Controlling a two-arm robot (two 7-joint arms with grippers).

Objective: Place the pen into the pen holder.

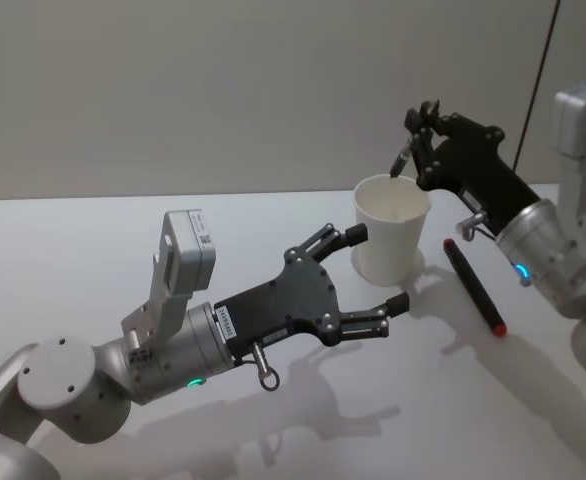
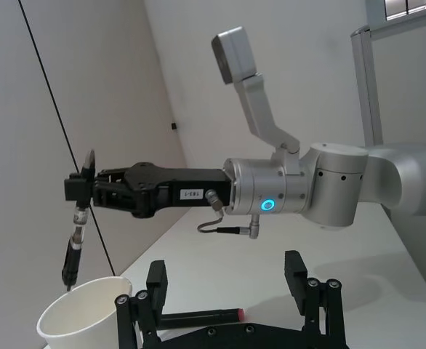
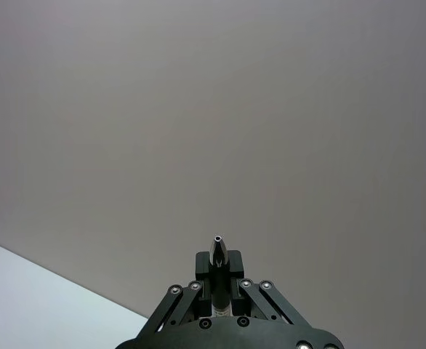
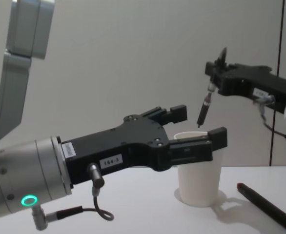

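Observation:
The pen holder (image 1: 391, 228) is a white paper cup standing upright on the table, also seen as the cup (image 4: 199, 180) and the cup (image 2: 82, 316). Just above its far rim hangs a slim dark pen (image 1: 401, 160), tip down, with my right gripper (image 1: 418, 140) shut on its upper end. The same pen (image 4: 204, 109) (image 2: 73, 247) (image 3: 218, 251) stands nearly vertical, its tip level with the rim. My left gripper (image 1: 379, 268) is open close to the cup's near side, holding nothing.
A black marker with a red end (image 1: 473, 286) lies flat on the white table (image 1: 93, 240) just right of the cup. A dark seam runs down the back wall behind the right arm.

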